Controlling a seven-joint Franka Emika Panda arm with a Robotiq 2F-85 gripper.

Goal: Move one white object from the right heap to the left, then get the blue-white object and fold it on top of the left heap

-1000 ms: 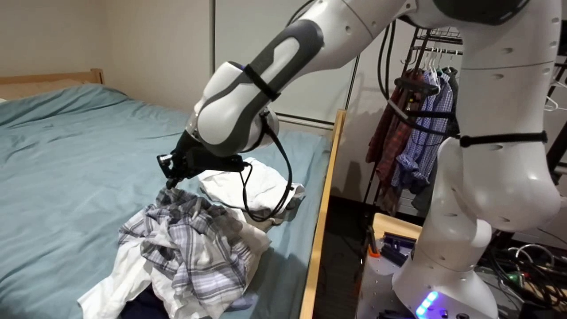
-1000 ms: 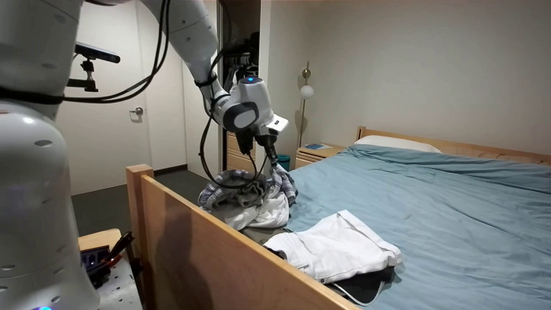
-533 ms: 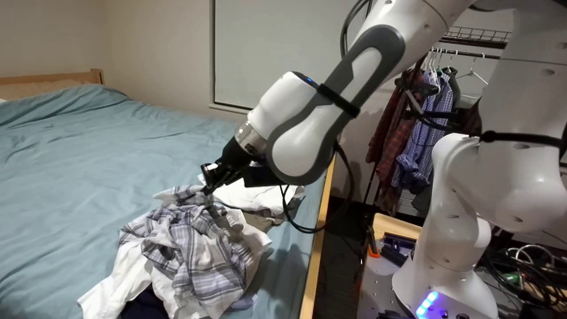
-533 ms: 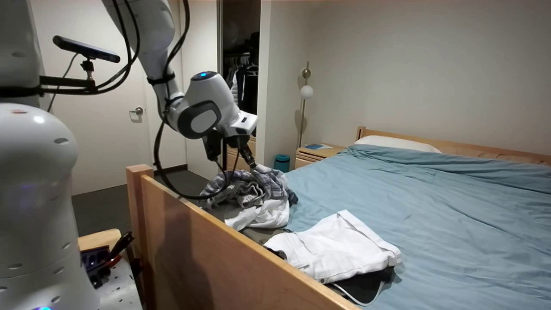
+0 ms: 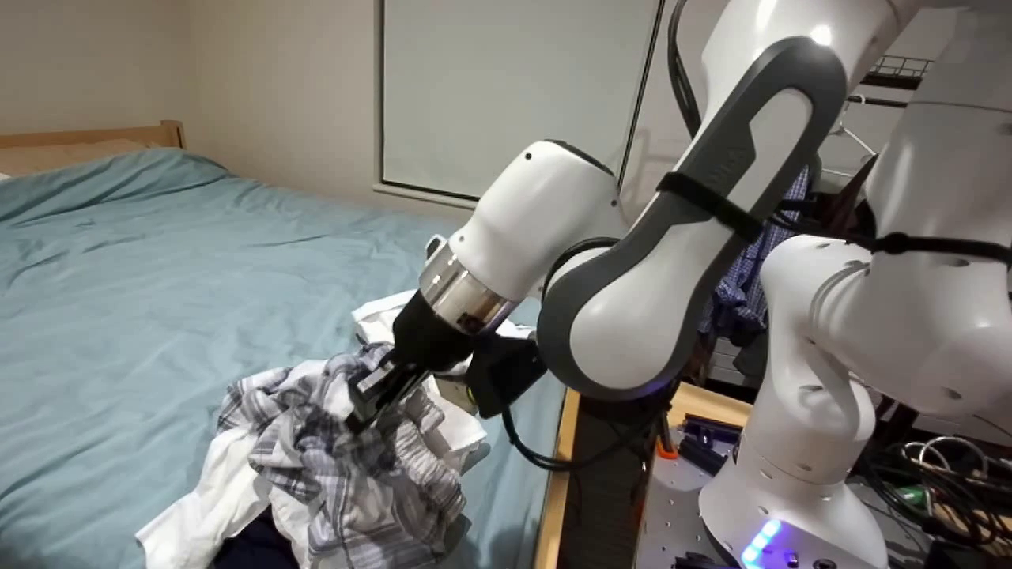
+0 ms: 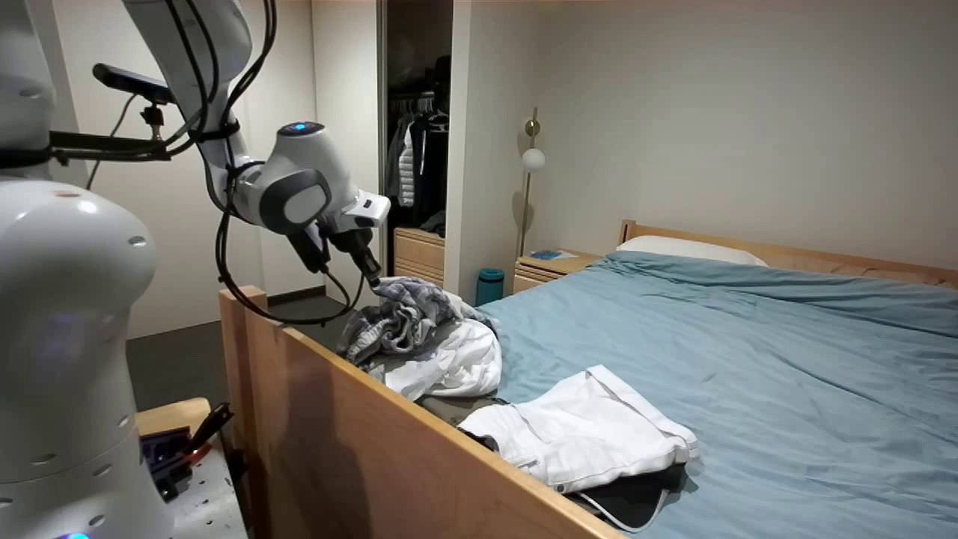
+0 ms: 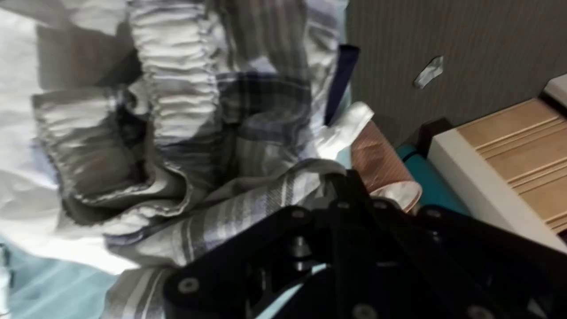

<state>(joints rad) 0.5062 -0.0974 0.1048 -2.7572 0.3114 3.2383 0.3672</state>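
You are drawing the held side of the plaid cloth toward the foot edge of the bed, closer than a second ago, so it doubles over on the left heap; the fold seems under way but loose. Your gripper is closed, pinching a plaid edge at its tips. The cloth looks thin and rumpled, with a gathered, ribbed band; beneath lie a soft-looking white garment and dark navy fabric. The right heap lies flatter.

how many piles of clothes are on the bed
2, both beside the footboard: the left heap, topped by the crumpled plaid cloth, and the right heap, topped by a folded white garment.
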